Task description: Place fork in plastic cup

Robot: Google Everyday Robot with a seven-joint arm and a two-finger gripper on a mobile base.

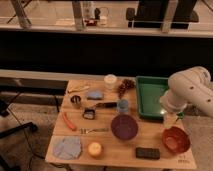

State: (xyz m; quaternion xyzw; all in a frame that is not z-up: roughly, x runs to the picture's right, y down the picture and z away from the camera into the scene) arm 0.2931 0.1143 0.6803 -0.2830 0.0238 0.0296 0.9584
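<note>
Near the left edge of the table (119,151) lies an orange-red stick (69,121), set at a slant. Just to its right the fork (94,130) lies flat, roughly parallel to the front edge, between the stick and the purple bowl (124,127). The stick is close by and far easier to see. A claw coming down a little too far left could, I judge, close on the stick instead or knock it aside. The fork is thin and lies flat on the wood, so the fingers may slide over it, or pinch one end and let it swing. The bowl's rim stands close to the fork's right end and could block a finger there.

Behind the bowl, about mid-table, the blue plastic cup (122,105) stands upright and narrow. A white cup (110,80) stands near the back edge, and the two could be confused. The blue one looks light, so a fork lowered off-centre or at a slant may tip it over.

At the right edge the gripper (170,118) hangs above the red bowl (175,140), in front of the green tray (152,95). It is spread wide, carries nothing and is well apart from the fork. A low reach across could sweep the bowls or the cup.
</note>
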